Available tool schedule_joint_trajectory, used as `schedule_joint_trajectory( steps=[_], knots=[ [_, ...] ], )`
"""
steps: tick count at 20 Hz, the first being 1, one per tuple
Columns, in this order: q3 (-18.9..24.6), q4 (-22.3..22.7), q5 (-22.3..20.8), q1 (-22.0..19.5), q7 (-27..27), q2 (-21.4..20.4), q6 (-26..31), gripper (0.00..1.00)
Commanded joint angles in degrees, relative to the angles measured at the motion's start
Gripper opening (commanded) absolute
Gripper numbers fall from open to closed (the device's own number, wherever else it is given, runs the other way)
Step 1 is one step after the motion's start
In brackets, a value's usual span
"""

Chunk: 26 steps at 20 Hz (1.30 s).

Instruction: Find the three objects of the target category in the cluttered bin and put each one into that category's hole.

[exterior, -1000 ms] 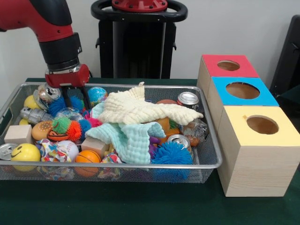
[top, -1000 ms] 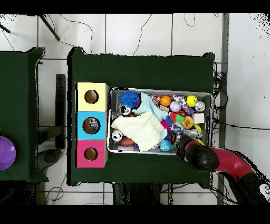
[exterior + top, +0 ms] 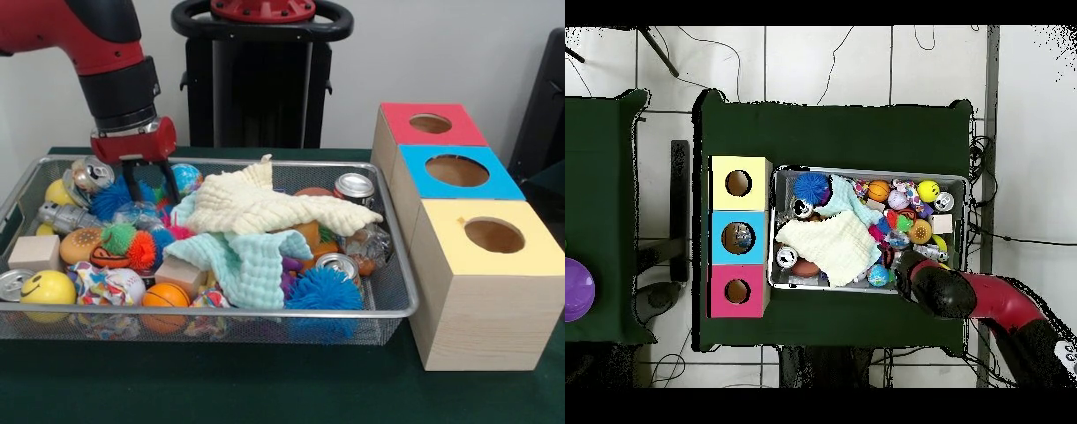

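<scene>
The bin point(image 3: 265, 312) is a silver wire-mesh tray full of toys, and it also shows in the overhead view point(image 3: 865, 170). My gripper point(image 3: 148, 190) hangs over its far left part in the front view. The fingers are open and reach down between a blue spiky ball point(image 3: 113, 199) and a globe ball point(image 3: 184, 177), holding nothing. In the overhead view the arm point(image 3: 940, 291) covers the gripper. Three wooden boxes with round holes stand beside the bin: red point(image 3: 430, 124), blue point(image 3: 456, 170) and yellow point(image 3: 494, 237).
A cream cloth point(image 3: 265, 208) and a mint cloth point(image 3: 247, 261) cover the bin's middle. Around them lie several cans point(image 3: 355, 186) point(image 3: 336, 263), a large blue spiky ball point(image 3: 325, 290), an orange ball point(image 3: 165, 296), a yellow smiley ball point(image 3: 48, 287) and a wood block point(image 3: 33, 252).
My gripper has shifted a little to the right in the front view, toward the cloths. The objects in the bin have not visibly moved.
</scene>
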Motion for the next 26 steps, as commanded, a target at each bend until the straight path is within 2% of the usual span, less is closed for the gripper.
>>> schedule_joint_trajectory(
  steps=[1,6,19,23,26],
  knots=[
    [0.09,-3.71,-2.62,1.41,-2.69,1.84,-0.39,1.0],
    [1.71,-3.3,-1.57,-0.71,-5.03,1.4,1.64,1.0],
    [5.04,-5.13,-1.0,-5.54,-10.52,4.46,5.36,1.0],
    [5.1,-5.63,-0.59,-5.16,-9.39,3.6,5.51,1.0],
    [2.91,-5.35,-0.5,-2.84,-4.86,0.92,3.92,1.0]
  ],
)
